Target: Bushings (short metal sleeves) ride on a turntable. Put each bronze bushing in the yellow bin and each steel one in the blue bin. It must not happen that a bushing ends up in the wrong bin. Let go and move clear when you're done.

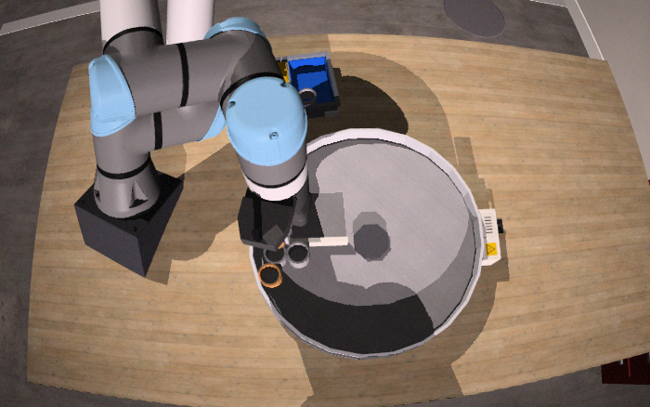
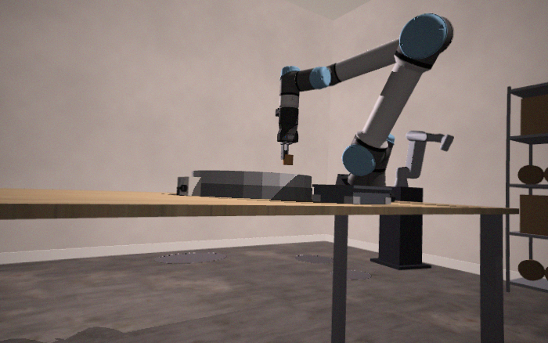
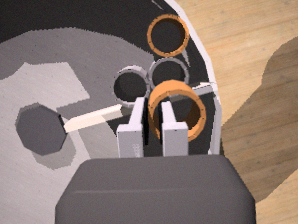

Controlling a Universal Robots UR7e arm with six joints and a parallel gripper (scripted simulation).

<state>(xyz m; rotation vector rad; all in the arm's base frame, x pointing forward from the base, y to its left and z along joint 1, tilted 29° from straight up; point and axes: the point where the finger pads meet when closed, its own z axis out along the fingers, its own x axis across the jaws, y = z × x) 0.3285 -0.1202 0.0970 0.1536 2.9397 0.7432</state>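
My gripper (image 2: 285, 155) (image 3: 153, 111) is shut on the wall of a bronze bushing (image 2: 288, 160) (image 3: 175, 86), one finger inside it, and holds it above the left side of the turntable (image 1: 407, 191) (image 2: 242, 189). Beneath, another bronze bushing (image 1: 270, 285) (image 3: 150, 36) stands near the rim. Beside it stand two steel bushings, one nearer the rim (image 1: 276, 264) (image 3: 169, 59) and one nearer the centre (image 1: 298, 264) (image 3: 131, 69). The blue bin (image 1: 311, 74) holds a steel bushing (image 1: 306, 90). The yellow bin (image 1: 283, 71) is mostly hidden behind the arm.
A pale bar (image 1: 328, 241) (image 3: 95, 117) lies between the turntable's dark hub (image 1: 371, 242) (image 3: 41, 129) and its left side. The turntable's raised rim (image 1: 376, 135) runs all round. A white control box (image 1: 488, 232) stands at its right. The bins are behind the turntable.
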